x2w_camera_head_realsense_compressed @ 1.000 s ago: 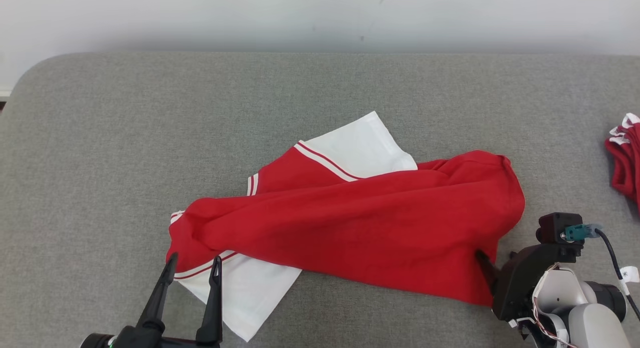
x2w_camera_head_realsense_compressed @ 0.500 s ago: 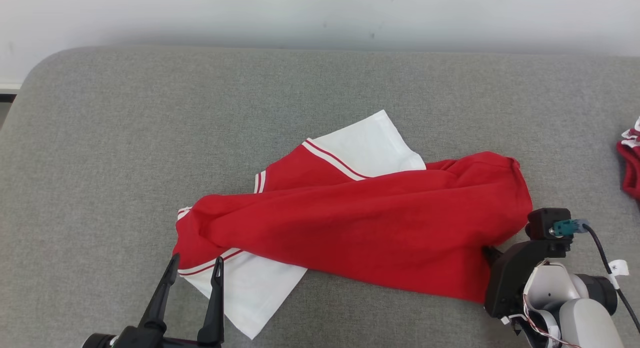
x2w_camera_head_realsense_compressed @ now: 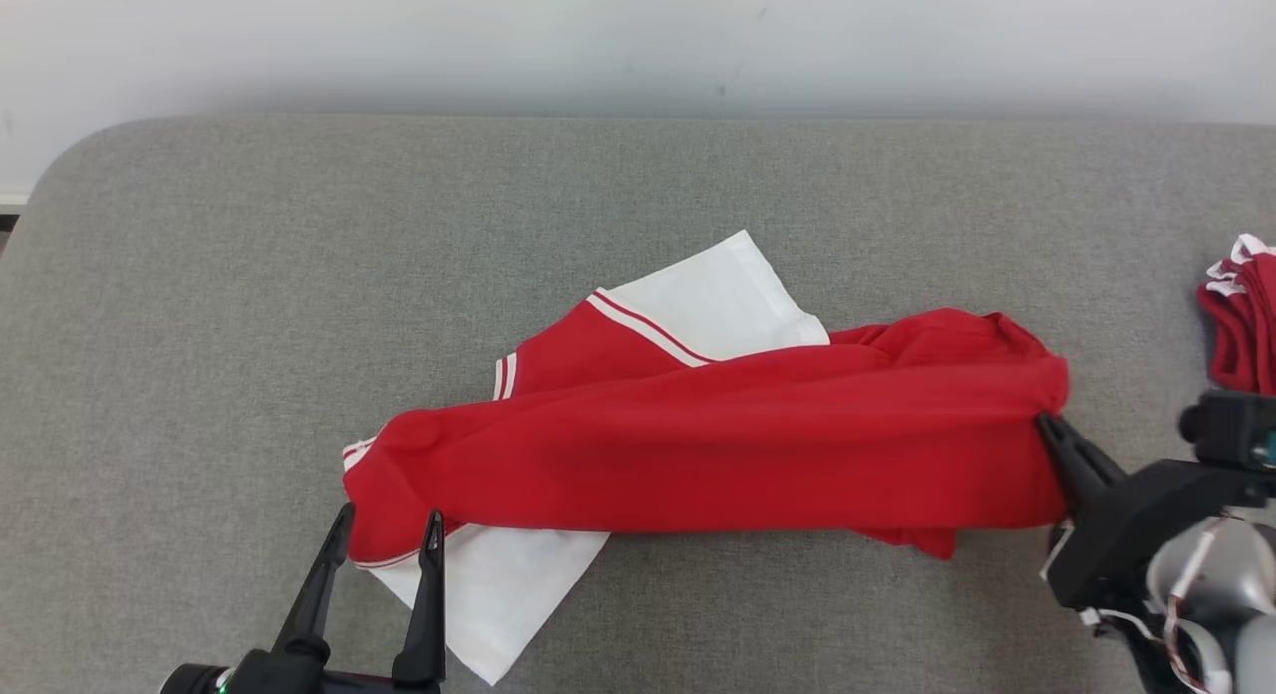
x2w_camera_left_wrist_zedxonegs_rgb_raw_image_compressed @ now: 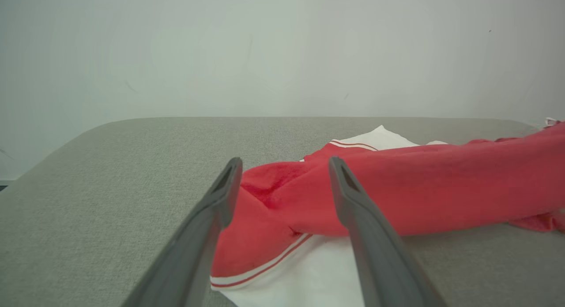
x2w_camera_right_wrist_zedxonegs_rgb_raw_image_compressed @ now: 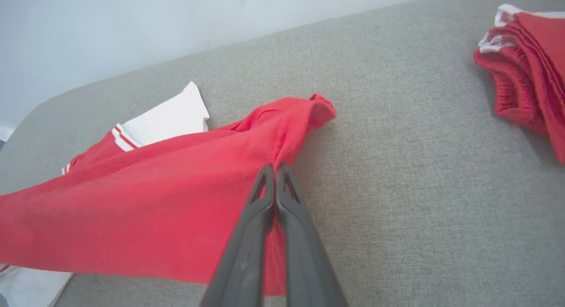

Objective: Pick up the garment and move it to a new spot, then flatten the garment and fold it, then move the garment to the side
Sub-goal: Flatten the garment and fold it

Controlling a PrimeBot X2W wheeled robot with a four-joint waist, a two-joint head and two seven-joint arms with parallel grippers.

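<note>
Garment (x2w_camera_head_realsense_compressed: 718, 445): it is lying across the middle of the grey pad (x2w_camera_head_realsense_compressed: 249, 275), its red cloth bunching into a long band running left to right, with white panels and red-and-white striped trim showing above and below the band.
Right gripper (x2w_camera_right_wrist_zedxonegs_rgb_raw_image_compressed: 274, 170): we are pinching the garment's right end with the jaws pressed together on the red cloth, which is pulling taut from the grip toward the left.
Flap (x2w_camera_head_realsense_compressed: 935, 544): a small red fold is hanging beneath the garment's right end, which is sitting a little off the pad, as far as we are seeing.
Left gripper (x2w_camera_head_realsense_compressed: 389, 517): we are holding it with jaws spread wide and gripping nothing; its tips are hovering at the garment's lower-left corner, over the striped hem, and we cannot tell whether they are touching the cloth.
Pile (x2w_camera_head_realsense_compressed: 1236, 325): more red cloth with white edging is lying at the pad's far right edge, well apart from the garment.
Wall (x2w_camera_head_realsense_compressed: 638, 36): it is standing pale behind the pad.
</note>
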